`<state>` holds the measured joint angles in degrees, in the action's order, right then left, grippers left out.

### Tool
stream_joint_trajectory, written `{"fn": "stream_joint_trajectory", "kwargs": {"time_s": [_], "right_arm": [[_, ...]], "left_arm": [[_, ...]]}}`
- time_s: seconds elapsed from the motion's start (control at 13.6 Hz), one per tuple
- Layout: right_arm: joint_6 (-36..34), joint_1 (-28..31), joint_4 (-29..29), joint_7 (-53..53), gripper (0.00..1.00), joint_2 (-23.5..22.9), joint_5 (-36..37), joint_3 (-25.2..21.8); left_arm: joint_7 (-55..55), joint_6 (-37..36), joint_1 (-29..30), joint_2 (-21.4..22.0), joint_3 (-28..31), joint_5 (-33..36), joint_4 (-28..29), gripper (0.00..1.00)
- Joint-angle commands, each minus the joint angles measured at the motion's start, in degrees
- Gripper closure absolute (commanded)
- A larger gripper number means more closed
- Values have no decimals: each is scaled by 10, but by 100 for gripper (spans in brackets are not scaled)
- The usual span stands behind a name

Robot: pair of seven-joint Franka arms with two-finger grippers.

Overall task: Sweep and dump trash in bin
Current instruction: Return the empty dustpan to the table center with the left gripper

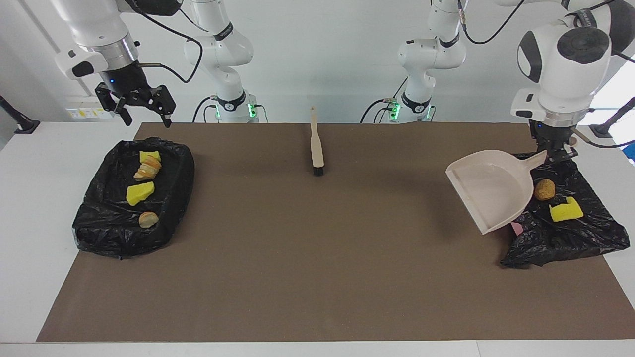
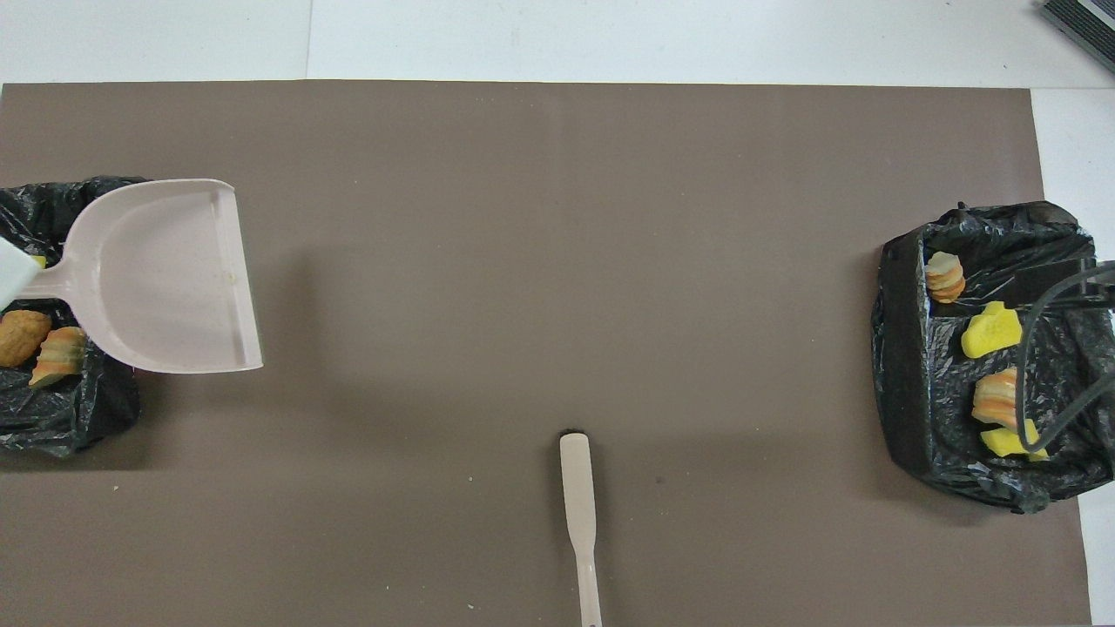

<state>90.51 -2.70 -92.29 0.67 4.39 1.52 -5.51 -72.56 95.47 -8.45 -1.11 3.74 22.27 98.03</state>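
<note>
Gripping dustpan handle, left end effector clamped, over bin; right end effector spread apart, holding nothing.

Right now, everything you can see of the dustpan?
The dustpan is pale pinkish-beige and looks like plastic: a flat scoop with raised side and back walls, an open straight lip and a short handle. It looks empty. The left gripper is shut on its handle and holds it in the air, tilted with the lip down, over the edge of the black-bagged bin at the left arm's end of the table and the brown mat beside it. Nothing else touches it.
</note>
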Motion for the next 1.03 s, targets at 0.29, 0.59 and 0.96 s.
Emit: {"fn": "stream_joint_trajectory", "kwargs": {"time_s": [0.29,0.59,0.96], "right_arm": [[-9,1,0,-8,0,4,1,9],[-1,1,0,-8,0,4,1,9],[-9,0,0,4,0,4,-8,9]], "left_arm": [[291,-62,-148,44,9,-115,42,100],[525,-51,-230,36,9,-192,42,100],[760,36,-310,-1,9,-237,43,100]]}}
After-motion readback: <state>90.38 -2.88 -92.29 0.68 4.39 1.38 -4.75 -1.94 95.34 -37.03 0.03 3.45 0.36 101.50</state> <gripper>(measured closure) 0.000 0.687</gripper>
